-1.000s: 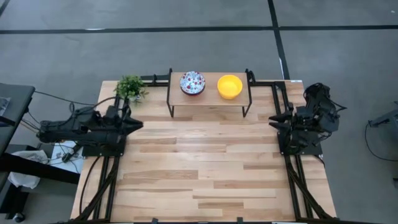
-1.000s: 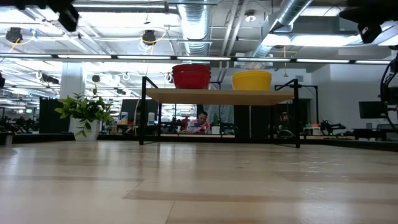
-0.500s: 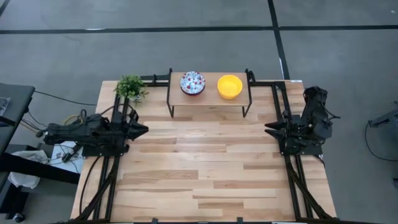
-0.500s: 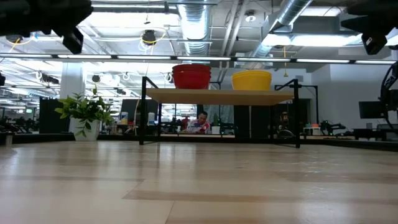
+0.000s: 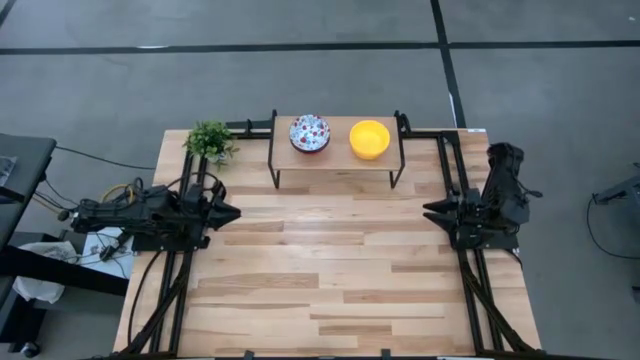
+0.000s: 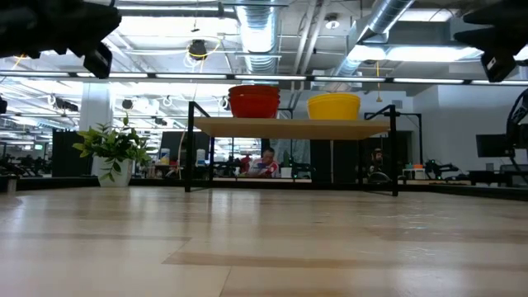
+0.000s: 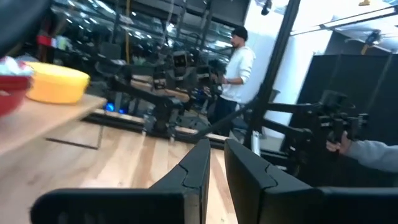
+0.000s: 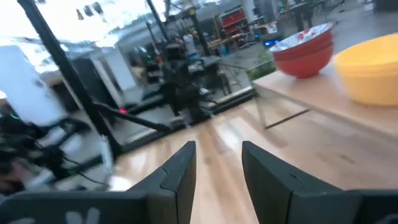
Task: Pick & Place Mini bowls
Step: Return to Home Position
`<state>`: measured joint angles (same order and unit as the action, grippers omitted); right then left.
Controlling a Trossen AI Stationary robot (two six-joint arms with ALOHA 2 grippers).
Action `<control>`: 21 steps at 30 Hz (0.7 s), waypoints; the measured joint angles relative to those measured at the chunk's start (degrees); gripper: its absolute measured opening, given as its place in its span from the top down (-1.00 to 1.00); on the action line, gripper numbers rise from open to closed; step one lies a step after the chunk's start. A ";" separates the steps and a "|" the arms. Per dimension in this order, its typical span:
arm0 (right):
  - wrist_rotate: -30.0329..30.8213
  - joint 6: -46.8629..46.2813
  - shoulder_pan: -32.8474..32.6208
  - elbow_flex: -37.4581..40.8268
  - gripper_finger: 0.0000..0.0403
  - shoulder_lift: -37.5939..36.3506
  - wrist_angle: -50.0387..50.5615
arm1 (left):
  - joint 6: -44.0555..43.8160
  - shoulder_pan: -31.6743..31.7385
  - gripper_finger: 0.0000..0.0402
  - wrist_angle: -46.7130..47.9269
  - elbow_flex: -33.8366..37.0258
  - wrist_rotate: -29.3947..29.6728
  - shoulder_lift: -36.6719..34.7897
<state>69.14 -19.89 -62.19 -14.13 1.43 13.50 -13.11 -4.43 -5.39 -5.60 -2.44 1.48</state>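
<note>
- Speckled bowl stack [image 5: 309,133] and yellow bowl stack [image 5: 369,139] sat on the raised shelf [image 5: 336,158], seemingly put away.
- Left gripper [image 5: 234,212] hovered empty, fingers narrowly apart.
- Right gripper [image 5: 429,210] hovered empty, fingers apart.

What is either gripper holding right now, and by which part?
Nothing. The left gripper and right gripper are both empty at the table's sides; the bowls, the patterned stack and the yellow stack, sit untouched on the shelf.

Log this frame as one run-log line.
left gripper: left table edge, empty | right gripper: right edge, open, empty | patterned bowl, yellow bowl: on shelf
</note>
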 joint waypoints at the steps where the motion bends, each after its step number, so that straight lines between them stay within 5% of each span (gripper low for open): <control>1: -1.56 0.01 0.46 0.97 0.41 0.00 -2.17 | -0.54 0.00 0.76 -0.01 0.19 -0.61 0.04; 9: -15.40 8.61 11.64 4.44 0.41 2.52 -20.24 | -2.14 0.02 0.76 -0.25 0.63 -0.63 0.09; 21: -39.17 6.23 40.51 4.37 0.41 -0.08 -11.13 | -2.18 0.02 0.76 -0.24 0.63 -0.63 0.09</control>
<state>29.96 -13.66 -21.68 -9.76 1.35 2.37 -15.29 -4.40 -5.63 -4.97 -3.07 1.56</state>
